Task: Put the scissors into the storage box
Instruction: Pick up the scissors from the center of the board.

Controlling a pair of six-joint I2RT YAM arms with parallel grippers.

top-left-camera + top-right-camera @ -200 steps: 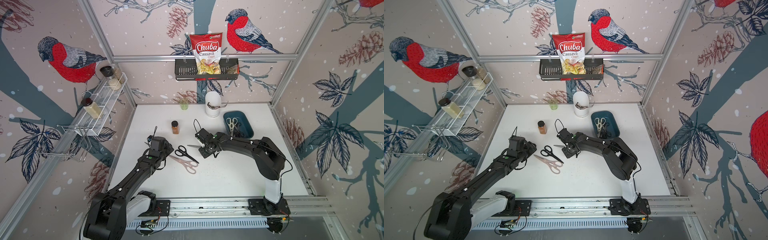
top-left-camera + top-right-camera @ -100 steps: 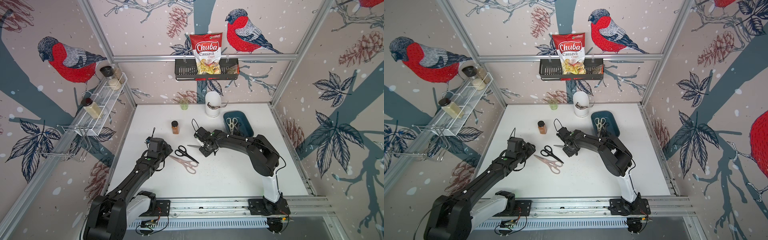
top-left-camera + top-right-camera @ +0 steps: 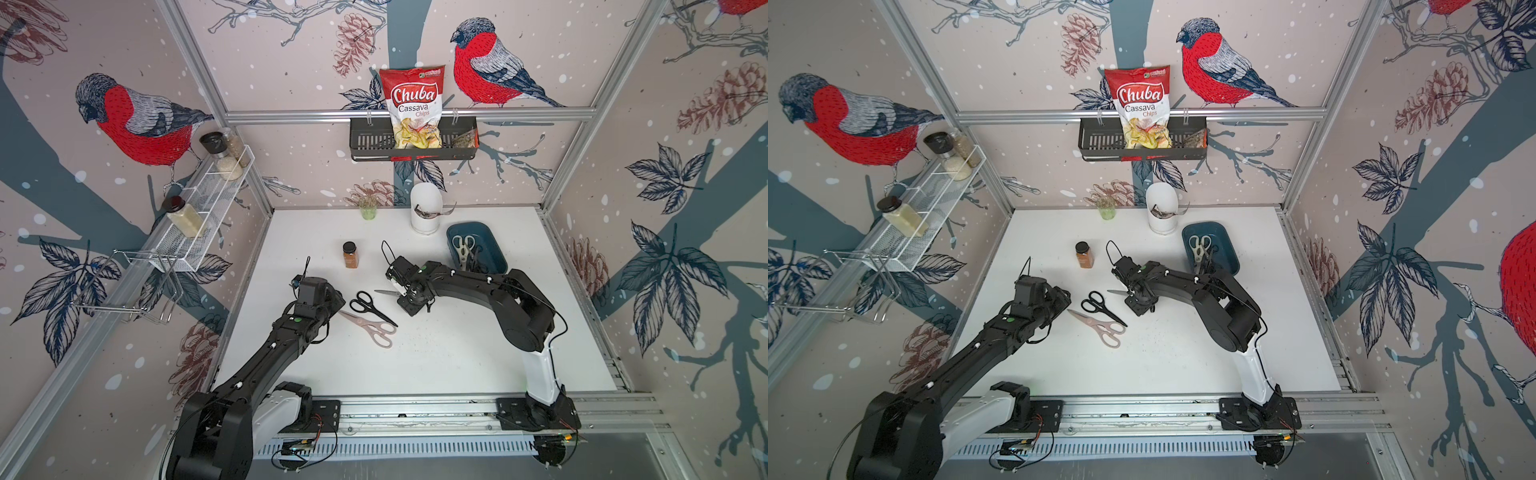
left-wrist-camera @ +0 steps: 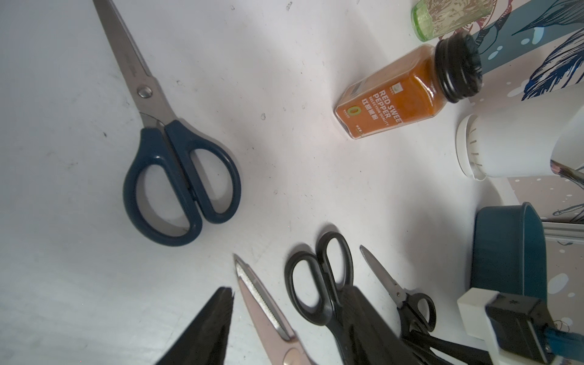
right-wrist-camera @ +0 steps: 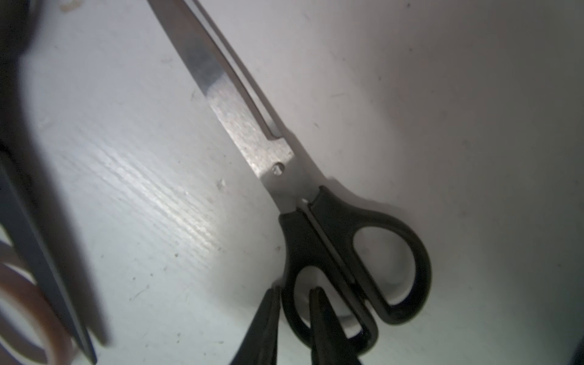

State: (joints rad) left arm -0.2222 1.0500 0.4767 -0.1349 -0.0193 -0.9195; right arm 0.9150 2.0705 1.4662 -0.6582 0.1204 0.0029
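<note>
The right gripper (image 5: 295,289) straddled a handle loop of the small black scissors (image 5: 246,126), left of the far-right storage box (image 3: 492,249). Its fingers were narrowly apart, and we couldn't tell if they pinched. The left gripper (image 4: 286,290) hung open over the pink shears (image 4: 262,303).

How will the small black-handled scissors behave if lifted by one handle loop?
Probably stiff: the small black-handled scissors are steel blades with hard-looking plastic loops. With the right gripper straddling one loop's rim, the long blades would likely droop or swing. They might also hinge open, since only a pivot joins the halves.
</note>
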